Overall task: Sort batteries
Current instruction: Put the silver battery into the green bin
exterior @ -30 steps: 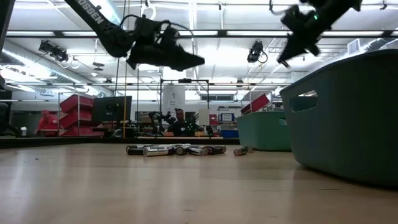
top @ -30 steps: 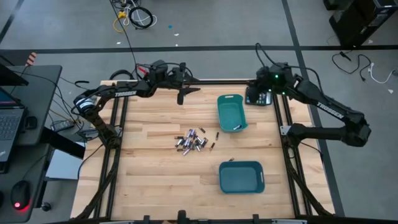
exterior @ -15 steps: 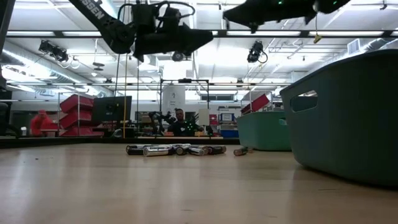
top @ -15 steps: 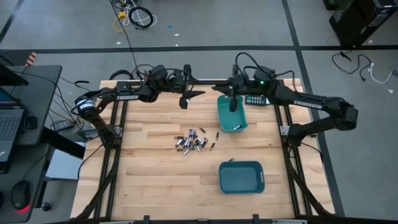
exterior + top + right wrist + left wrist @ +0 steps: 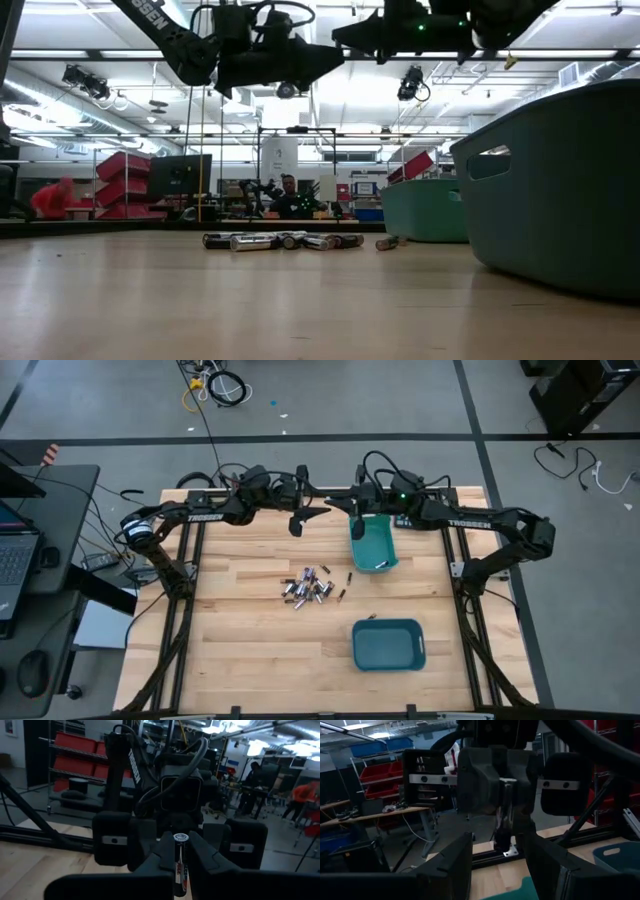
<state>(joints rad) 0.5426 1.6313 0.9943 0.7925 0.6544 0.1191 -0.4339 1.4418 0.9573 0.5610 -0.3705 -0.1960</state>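
**Two grippers nose to nose: a battery held upright between them**

High over the far edge of the table, the two arms meet tip to tip. The right gripper (image 5: 180,857) is clamped narrowly on a single battery (image 5: 180,852), a dark cell with a silvery cap that stands on end between the fingers, so its long axis runs across the line joining the two arms. From above, the right gripper (image 5: 353,520) sits just at the far left corner of the far teal bin (image 5: 385,555), and the left gripper (image 5: 300,518) faces it from the left, close but apart.

The left gripper (image 5: 495,865) has its fingers partly open, and the held cell shows in the gap beyond them, straight ahead of the opening. That is the relation a hand-over would turn on: the left arm is the nearer free one, and the cell lies dead ahead of it, crosswise to its approach. Equally, the far bin lies just right of and below the right gripper.

The rest of the batteries (image 5: 307,588) lie in a loose heap mid-table, near of both grippers, with a few strays (image 5: 345,585) to its right. The near teal bin (image 5: 388,644) sits well apart on the near right.
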